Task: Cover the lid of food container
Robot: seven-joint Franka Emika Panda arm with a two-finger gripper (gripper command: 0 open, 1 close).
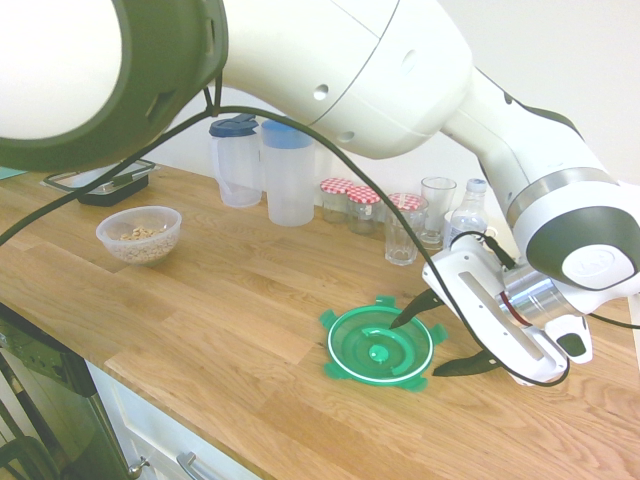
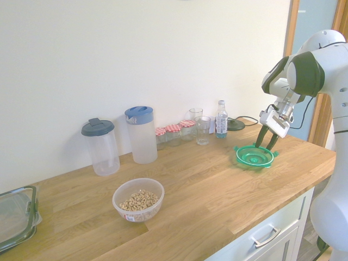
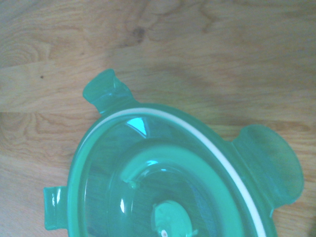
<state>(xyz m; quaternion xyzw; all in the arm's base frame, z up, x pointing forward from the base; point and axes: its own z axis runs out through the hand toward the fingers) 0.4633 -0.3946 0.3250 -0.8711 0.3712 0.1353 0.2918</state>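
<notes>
- While the gripper (image 1: pixel 452 336) is hovering with fingers spread wide over the one lid (image 1: pixel 379 345), its 3 o'clock edge, only the wrist view is showing the knob close.
- One food container (image 2: pixel 138 199) is sitting well apart, toward 9 o'clock along the counter (image 2: pixel 206 179) in the second exterior view.
- Three jars (image 2: pixel 173 132) are standing at the wall.

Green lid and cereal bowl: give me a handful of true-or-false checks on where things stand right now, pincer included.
1. The lid lies on the wooden counter, apart from the food container. True.
2. The pincer is shut on the lid's rim. False: its jaws are open, poised at the lid's edge, gripping nothing.
3. The food container holds brownish cereal and is uncovered. True.
4. The lid is stacked on a blue-lidded jug. False: the jugs stand by the wall, away from the lid.
5. Three small jars with red checked lids stand by the wall. True.
</notes>
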